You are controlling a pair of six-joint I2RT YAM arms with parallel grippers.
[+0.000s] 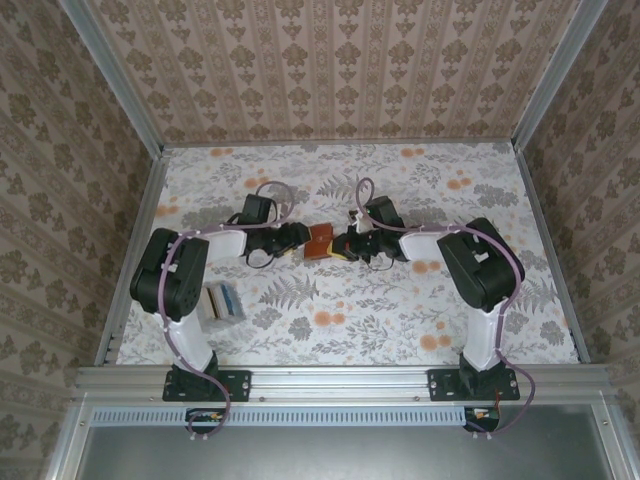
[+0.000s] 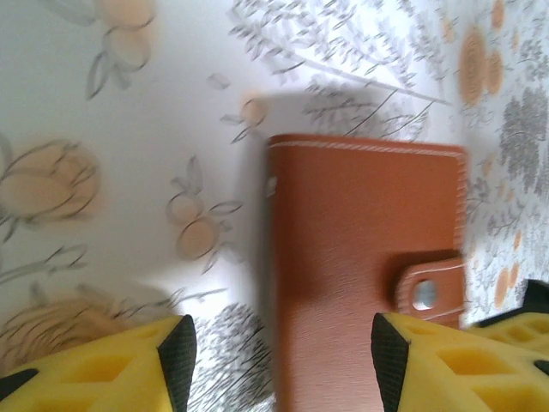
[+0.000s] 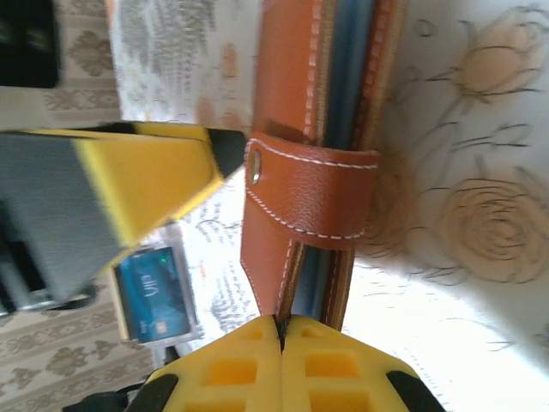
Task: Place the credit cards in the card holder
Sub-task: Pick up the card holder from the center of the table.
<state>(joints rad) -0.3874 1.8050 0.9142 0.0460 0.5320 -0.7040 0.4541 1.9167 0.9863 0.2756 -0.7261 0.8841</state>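
**Card holder strapped shut, between both grippers at mid-table**

Nearest the lens in the right wrist view, the yellow pads of the right gripper (image 3: 279,343) are seen pressed together. The edge of the card holder's covers is apparently pinched in the seam between them. The left gripper (image 2: 283,369) is seen with its jaws apart, straddling one end of the card holder (image 2: 360,257) without clamping it. A gap is left at one finger.

The card holder is found at the middle of the table (image 1: 400,330), between the two grippers. It is closed, and the strap appears fastened over its edge by a metal snap (image 2: 423,294). The credit cards (image 1: 222,300) stand well apart from it, near the left arm; a blue one is made out.

Handling, as judged:
- **Card holder:** the leather is taken to be light, soft and pliable, and grained enough not to slip. The body is best braced across both covers while the strap is drawn off the snap by its tip.
- **Credit cards:** these are taken to be thin, stiff and smooth. They stand on edge in a clear box, so they are best taken by the long edges.
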